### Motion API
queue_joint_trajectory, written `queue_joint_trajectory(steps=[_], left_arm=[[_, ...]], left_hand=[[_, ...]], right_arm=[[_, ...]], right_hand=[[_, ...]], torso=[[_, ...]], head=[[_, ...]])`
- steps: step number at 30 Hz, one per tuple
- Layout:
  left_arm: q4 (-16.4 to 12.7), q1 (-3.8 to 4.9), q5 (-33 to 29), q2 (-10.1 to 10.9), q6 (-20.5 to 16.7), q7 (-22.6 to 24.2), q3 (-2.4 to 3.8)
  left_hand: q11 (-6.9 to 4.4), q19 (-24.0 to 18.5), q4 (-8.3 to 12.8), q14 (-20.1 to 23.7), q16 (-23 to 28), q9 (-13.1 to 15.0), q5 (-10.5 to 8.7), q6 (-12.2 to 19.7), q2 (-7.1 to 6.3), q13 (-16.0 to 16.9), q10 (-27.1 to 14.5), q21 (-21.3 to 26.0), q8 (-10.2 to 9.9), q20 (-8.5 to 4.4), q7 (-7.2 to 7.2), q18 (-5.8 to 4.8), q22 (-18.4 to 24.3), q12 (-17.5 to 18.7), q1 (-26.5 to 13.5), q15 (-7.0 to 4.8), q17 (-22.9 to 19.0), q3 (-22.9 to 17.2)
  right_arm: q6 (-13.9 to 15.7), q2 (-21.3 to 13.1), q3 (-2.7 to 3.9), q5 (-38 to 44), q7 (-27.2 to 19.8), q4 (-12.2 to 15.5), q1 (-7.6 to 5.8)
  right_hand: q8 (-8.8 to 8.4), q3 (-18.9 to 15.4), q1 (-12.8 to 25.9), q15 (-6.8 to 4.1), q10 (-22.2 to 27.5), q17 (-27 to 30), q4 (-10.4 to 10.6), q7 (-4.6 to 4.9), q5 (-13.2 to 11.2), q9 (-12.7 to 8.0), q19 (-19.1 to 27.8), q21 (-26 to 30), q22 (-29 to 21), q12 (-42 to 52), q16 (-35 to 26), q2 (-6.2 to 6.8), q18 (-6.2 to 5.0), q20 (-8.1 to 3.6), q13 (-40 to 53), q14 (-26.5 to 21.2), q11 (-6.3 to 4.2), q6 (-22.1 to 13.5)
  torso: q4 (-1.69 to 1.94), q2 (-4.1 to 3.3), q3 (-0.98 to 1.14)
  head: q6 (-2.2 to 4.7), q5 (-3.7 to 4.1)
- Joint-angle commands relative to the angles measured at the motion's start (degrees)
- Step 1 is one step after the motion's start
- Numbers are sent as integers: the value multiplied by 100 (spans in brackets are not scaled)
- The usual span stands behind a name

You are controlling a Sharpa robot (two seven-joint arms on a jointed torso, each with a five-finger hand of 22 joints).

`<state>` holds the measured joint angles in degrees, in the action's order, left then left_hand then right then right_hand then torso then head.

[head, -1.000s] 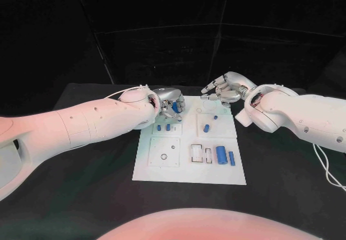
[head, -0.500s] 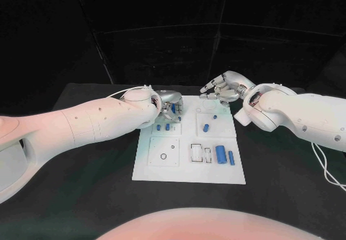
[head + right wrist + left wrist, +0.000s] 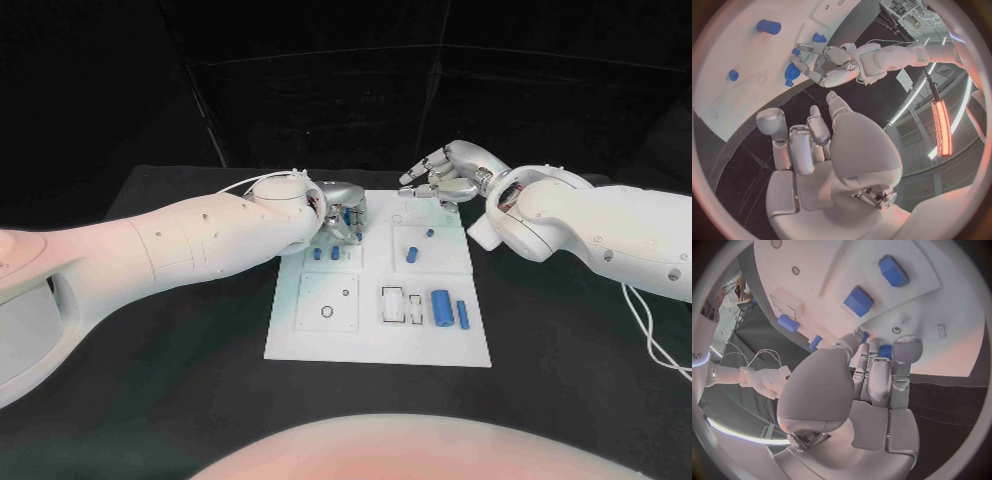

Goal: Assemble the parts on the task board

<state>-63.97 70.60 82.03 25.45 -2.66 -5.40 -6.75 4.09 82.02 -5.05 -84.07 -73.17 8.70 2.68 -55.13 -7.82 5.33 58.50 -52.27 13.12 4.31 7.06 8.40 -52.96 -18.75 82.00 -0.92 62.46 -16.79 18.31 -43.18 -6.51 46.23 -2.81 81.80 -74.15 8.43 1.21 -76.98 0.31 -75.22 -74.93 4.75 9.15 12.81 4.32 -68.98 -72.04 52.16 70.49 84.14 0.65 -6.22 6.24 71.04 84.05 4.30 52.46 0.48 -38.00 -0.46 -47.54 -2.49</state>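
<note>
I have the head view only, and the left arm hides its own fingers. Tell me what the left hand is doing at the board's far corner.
Observer: In the left wrist view, the left hand has its fingertips down at the white board and seems to pinch a small blue part between them.
Operator: Now report the right hand's palm side. I see only its back.
Observer: In the right wrist view, the right hand holds nothing. Its fingers are apart, and it is over the black table just off the board's edge.
</note>
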Motion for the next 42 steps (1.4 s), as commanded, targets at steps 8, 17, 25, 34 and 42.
queue_joint_trajectory(steps=[8, 17, 25, 34, 42], left_arm=[[77, -12, 46, -107, 202, -10, -2], [116, -12, 79, -132, 373, -147, -1], [128, -12, 167, -140, 396, -199, -1], [116, -13, 184, -117, -92, -12, 0], [-89, -13, 146, 41, -485, 207, 7]], left_hand=[[-14, 69, -13, -125, 17, -21, 7, -75, 68, -29, 88, -88, -60, -4, 0, -96, -74, 68, -10, -25, -26, -71], [-60, 152, 21, -128, 3, -39, 9, -231, 179, -66, 314, -444, -75, -24, -18, -160, -428, 121, 74, -57, -55, -225], [-112, 205, 136, -125, 1, -43, 10, -431, 268, -98, 579, -707, -71, -64, -41, -206, -690, 207, 224, -101, -101, -458], [-104, 194, 280, -132, -37, -75, 10, -520, 287, -135, 722, -757, -139, -77, -18, -217, -753, 367, 302, -100, -96, -714], [-92, 183, 335, -132, -59, -102, 8, -572, 233, -148, 797, -785, -205, -73, -9, -221, -792, 506, 210, -90, -114, -845]], right_arm=[[-4, 24, 3, -14, -50, -1, -9], [-7, 29, 3, -14, -48, -2, -9], [-7, 27, 3, -14, -47, 1, -9], [-5, 27, 3, -14, -52, -1, -9], [-2, 21, 3, -14, -61, -12, -9]], right_hand=[[40, -15, -22, -37, 49, -407, 10, 13, 35, -9, 41, 39, -6, -24, -26, -46, -109, -7, -5, 331, -3, -36], [40, -15, -22, -37, 49, -407, 10, 13, 35, -9, 41, 39, -6, -24, -26, -46, -109, -7, -5, 331, -3, -36], [40, -15, -22, -37, 49, -407, 10, 13, 35, -9, 41, 39, -6, -24, -26, -46, -109, -7, -5, 331, -3, -36], [40, -15, -22, -37, 49, -407, 10, 13, 35, -9, 41, 39, -6, -24, -26, -46, -109, -7, -5, 331, -3, -36], [40, -15, -22, -37, 49, -407, 10, 13, 35, -9, 41, 39, -6, -24, -26, -46, -109, -7, -5, 331, -3, -36]], torso=[[-2, -1, 1], [3, 3, 1], [-1, 5, -2], [10, 6, 1], [14, 9, 0]], head=[[-13, -3], [-24, 11], [-21, 17], [-13, 19], [4, 10]])
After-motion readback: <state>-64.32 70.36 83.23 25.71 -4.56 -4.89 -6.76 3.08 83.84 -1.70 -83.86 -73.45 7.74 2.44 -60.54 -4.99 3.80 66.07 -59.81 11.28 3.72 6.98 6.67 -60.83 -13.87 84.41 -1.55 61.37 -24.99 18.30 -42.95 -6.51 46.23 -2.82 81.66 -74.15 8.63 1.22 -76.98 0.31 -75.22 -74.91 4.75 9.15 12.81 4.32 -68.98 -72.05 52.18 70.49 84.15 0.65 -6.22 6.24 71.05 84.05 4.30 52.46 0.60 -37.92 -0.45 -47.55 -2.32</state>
